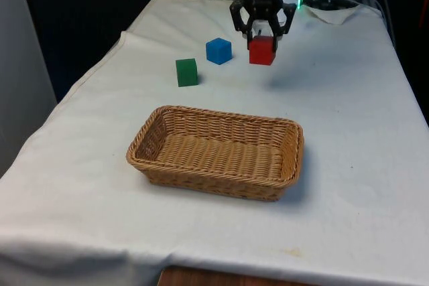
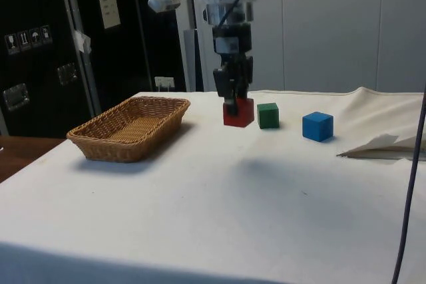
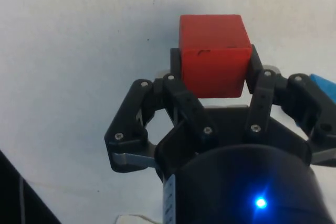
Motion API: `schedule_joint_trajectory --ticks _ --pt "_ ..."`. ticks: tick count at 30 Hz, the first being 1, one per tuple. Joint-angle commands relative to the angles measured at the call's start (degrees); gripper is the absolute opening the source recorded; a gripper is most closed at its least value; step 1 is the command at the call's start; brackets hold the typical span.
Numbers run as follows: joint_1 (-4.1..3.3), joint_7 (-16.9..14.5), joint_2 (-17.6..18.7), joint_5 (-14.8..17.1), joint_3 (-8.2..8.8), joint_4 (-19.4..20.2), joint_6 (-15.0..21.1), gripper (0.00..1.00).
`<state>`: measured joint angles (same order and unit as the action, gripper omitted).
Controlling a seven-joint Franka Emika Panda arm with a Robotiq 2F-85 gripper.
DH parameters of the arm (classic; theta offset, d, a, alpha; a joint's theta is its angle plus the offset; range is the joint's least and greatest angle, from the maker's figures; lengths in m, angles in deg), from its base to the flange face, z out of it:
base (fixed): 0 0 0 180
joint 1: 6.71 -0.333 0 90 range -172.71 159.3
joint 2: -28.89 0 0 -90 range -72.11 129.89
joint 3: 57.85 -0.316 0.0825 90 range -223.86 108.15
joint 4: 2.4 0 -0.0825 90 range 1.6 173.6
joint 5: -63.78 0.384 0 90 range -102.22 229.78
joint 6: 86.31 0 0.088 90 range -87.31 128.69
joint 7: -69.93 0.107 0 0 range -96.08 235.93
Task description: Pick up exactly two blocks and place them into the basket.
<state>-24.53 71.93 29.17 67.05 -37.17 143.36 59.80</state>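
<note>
Red block (image 1: 262, 51) part-hidden between black jaws

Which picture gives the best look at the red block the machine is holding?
The wrist view: the red block sits close up between the hand's fingers. The front view shows it lifted above the cloth; the side view shows it beside the green block.

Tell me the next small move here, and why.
Probably carry the red block across toward the basket. The gripper is shut on it, and the shadow set apart on the cloth suggests it is already off the table. The basket has no blocks in it, and the green block and blue block sit on the cloth.
</note>
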Motion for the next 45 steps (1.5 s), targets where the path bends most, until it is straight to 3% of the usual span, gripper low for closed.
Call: schedule_joint_trajectory --ticks 1,2,8,9,10,17,18,35,36,37,42,44,45 --pt "0.0 -0.5 -0.2 0.1 0.17 -0.2 -0.3 0.04" --pt "0.0 -1.9 -0.5 1.1 0.23 -0.6 -1.3 0.04" --pt "0.0 -3.8 0.5 1.3 0.74 -3.2 -2.8 0.04" --pt "0.06 -3.2 0.5 0.1 0.92 -3.4 -2.6 0.04" --pt "0.06 -4.4 1.3 1.3 0.8 -4.4 -3.2 0.04" --pt "0.23 -6.1 5.4 1.9 0.8 -9.5 -4.3 0.04" --pt "0.11 -5.2 5.1 1.0 0.97 -8.8 -3.5 0.04" --pt "0.63 -8.2 14.7 2.8 0.63 -22.0 -8.3 0.04" --pt "0.34 -7.4 14.6 1.9 0.92 -21.6 -7.8 0.04" --pt "0.69 -8.3 15.2 2.8 0.63 -22.7 -8.5 0.04" --pt "0.86 -8.7 18.3 3.0 0.57 -27.1 -9.9 0.04" --pt "0.52 -8.0 18.7 2.2 0.92 -27.6 -9.6 0.04" --pt "0.86 -8.8 19.3 3.0 0.52 -28.6 -10.4 0.04"
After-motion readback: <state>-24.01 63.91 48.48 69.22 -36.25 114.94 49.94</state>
